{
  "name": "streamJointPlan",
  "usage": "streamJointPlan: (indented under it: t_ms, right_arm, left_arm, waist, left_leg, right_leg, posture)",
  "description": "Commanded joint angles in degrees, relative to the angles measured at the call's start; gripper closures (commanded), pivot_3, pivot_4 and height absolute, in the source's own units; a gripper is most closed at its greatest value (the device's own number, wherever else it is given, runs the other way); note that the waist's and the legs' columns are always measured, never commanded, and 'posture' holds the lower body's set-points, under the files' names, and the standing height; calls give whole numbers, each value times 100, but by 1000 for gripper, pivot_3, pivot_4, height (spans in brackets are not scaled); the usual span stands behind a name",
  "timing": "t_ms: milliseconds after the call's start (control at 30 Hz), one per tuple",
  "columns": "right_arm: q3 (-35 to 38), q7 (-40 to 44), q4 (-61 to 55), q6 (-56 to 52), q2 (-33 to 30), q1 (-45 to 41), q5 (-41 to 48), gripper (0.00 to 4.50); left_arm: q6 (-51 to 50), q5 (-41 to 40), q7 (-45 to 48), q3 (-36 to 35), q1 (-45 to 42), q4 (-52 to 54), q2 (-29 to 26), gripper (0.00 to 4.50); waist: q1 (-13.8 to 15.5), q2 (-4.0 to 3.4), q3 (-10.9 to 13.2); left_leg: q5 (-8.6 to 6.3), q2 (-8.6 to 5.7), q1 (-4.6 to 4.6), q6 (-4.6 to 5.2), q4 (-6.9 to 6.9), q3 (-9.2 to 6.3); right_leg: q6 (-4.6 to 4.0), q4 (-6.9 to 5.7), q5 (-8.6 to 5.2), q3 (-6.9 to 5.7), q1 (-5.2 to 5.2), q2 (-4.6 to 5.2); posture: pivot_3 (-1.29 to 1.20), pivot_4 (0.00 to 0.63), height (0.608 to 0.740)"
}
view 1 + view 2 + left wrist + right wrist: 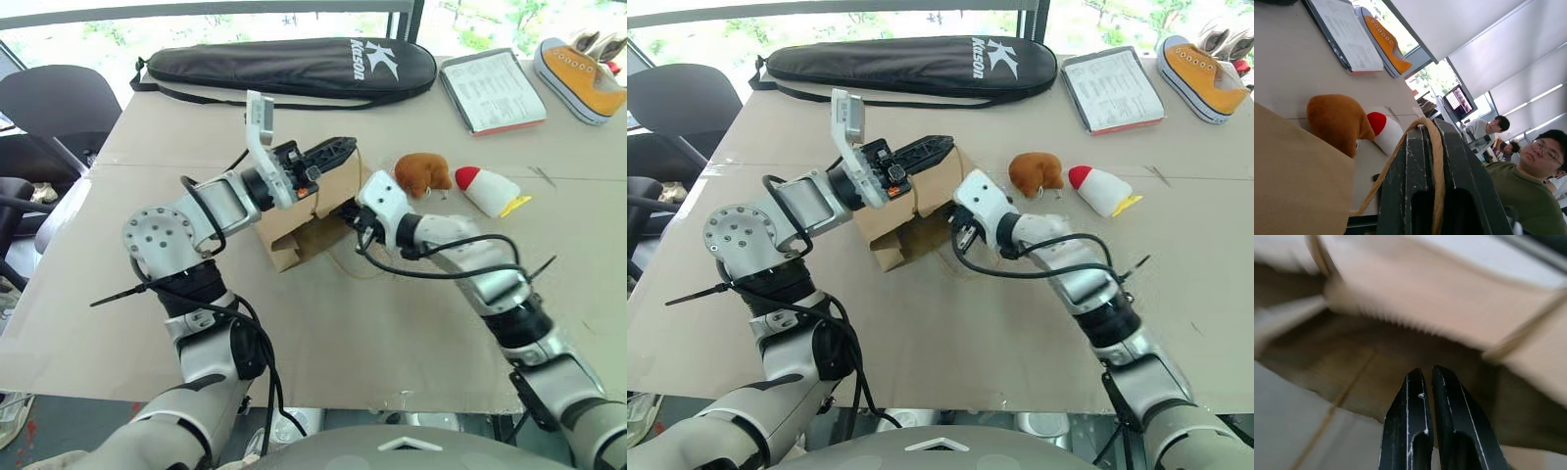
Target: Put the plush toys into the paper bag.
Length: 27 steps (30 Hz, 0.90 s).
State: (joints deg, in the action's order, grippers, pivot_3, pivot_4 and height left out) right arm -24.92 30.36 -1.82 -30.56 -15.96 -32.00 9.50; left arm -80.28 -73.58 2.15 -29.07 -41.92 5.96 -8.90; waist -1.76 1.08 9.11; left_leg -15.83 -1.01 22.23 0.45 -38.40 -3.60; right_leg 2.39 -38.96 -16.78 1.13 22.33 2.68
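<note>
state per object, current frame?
paper bag: on table, handle lifted
handle: pinched by left gripper
left gripper: shut on handle
right gripper: shut, empty, at bag mouth
brown plush: on table, outside bag
white plush: lying on table, outside bag

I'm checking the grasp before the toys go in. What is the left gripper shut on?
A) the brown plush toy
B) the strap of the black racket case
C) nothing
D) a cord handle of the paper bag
D: in the left wrist view, a twisted cord handle of the paper bag runs between the shut fingers of the left gripper.
</note>
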Motion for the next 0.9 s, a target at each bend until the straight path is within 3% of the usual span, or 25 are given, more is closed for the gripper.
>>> streamJointPlan:
  t_ms: [33, 400, 567, 767, 900]
  right_arm:
    - [-7, 83, 436, 714, 205, -192, -295, 4452]
    - [18, 216, 2385, 1801, 1033, -236, -715, 4452]
    - [115, 256, 2220, 1857, 867, 23, -866, 4452]
    - [281, 698, 1602, 1847, 112, -95, -1027, 4452]
    - [392, 973, 1266, 1720, -117, -237, -927, 4452]
  left_arm:
    - [273, -395, -168, 72, -7, 105, -36, 4500]
    - [1090, -1022, -731, 136, -32, -97, -211, 4500]
    - [1887, -1392, -1181, -249, -554, -760, -464, 4500]
    - [2095, -1494, -1097, -198, -628, -1018, -938, 4500]
    - [2243, -1611, -1099, -152, -618, -1090, -944, 4500]
  waist:
    - [-4, 0, 0]
    - [-54, 1, -2]
    - [-45, 4, -5]
    - [-7, 3, -6]
    - [-7, 4, -6]
  left_leg:
    - [0, 0, 11, 0, -1, 1]
    - [8, -1, 42, -13, -6, -3]
    - [10, -1, 39, -17, -12, -7]
    - [10, -17, 39, -16, -12, -11]
    - [11, -22, 39, -16, -12, -12]
  right_leg:
    - [0, -1, 0, 1, 10, 0]
    - [1, -15, 2, -2, 44, 1]
    - [0, -27, 2, -5, 43, 1]
    - [1, -27, 2, -7, 42, 12]
    - [1, -26, 3, -7, 42, 16]
  posture:
    - [0, 150, 740]
    - [0, 150, 740]
    - [0, 150, 740]
    - [0, 150, 740]
    - [0, 150, 740]
